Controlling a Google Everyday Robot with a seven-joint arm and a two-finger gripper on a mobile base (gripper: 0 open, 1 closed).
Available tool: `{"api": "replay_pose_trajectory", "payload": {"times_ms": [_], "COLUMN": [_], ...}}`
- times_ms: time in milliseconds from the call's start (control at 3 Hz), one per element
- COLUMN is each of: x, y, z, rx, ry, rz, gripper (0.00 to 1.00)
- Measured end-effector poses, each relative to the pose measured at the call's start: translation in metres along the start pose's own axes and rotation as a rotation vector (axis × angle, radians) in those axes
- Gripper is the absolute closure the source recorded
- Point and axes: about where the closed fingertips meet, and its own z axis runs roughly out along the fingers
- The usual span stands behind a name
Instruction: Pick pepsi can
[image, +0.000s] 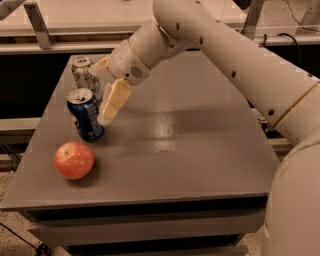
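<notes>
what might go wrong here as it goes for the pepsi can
1. The hand hangs close beside the right side of the pepsi can, so a sideways nudge might tip the can or shove it toward the left edge of the table.
2. The pale can stands just behind the pepsi can and near the hand, which might bump it or catch it by mistake.

A grey table (200, 150) is carrying three things along its left side. An apple (74, 160) is sitting nearest the front, the pepsi can (86, 115) is standing upright just behind it, and a pale can (84, 73) is standing further back. The gripper (103, 111) is hanging low over the table, just right of the pepsi can.
</notes>
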Motion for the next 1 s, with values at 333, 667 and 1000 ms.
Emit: {"api": "replay_pose_trajectory", "payload": {"times_ms": [333,667,1000], "x": [-0.001,-0.002,-0.005], "y": [0.001,0.005,0.01], "z": [0.008,0.015,0.021], "rx": [-0.032,-0.065,-0.1], "ry": [-0.022,-0.028,-0.034], "rz": [-0.015,-0.021,-0.034], "gripper": [0.18,0.4,0.47]}}
